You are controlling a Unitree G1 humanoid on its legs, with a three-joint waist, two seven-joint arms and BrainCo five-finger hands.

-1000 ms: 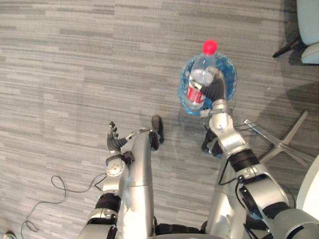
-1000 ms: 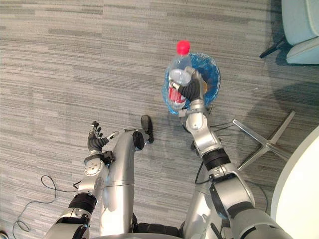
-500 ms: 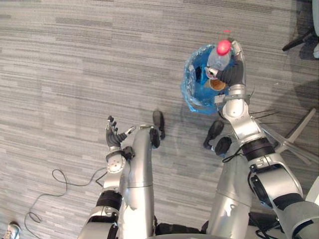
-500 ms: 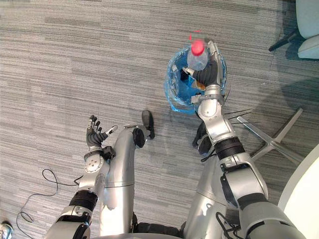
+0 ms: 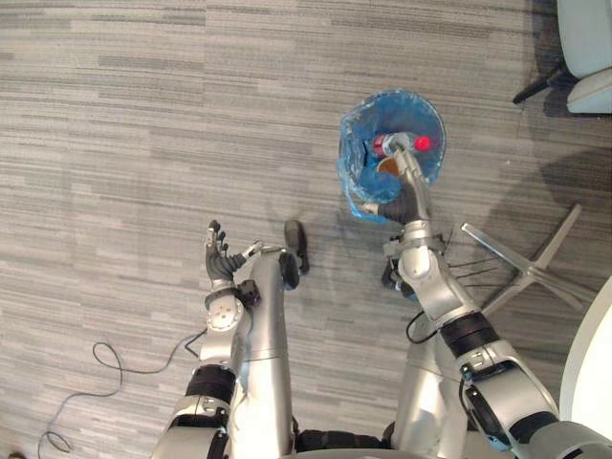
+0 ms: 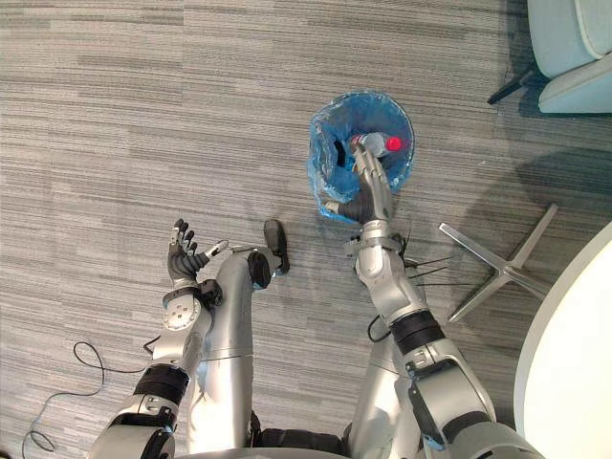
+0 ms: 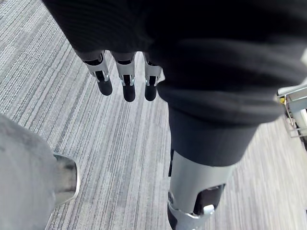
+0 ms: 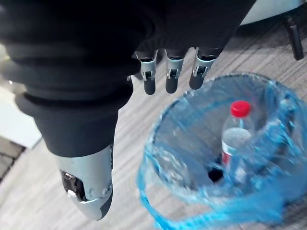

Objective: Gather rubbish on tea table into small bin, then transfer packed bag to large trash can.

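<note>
Half a second ago the right hand held the red-capped bottle over the small bin. Now the bottle point(image 5: 400, 144) sits inside the small bin point(image 5: 346, 143) and the hand has let go.

On the left, the left hand point(image 5: 218, 260) is raised over the bare floor. Its fingers point(image 7: 127, 79) are straight and spread, holding nothing.

Right of centre, the right hand point(image 5: 409, 196) hovers at the near edge of the bin with its fingers point(image 8: 171, 72) stretched out over the opening, empty. Below them the blue bag point(image 8: 160, 165) lines the bin. The bottle leans inside, cap up, beside some darker rubbish I cannot make out.

This drop looks done, so the next step is to grip the bag's rim. The hand should close on it gently, because the bin looks light enough to tip.

Further right, a metal chair base point(image 6: 497, 273) lies on the floor between the bin and the white worktop point(image 6: 579, 344). Any turn that way should steer clear of it.
</note>
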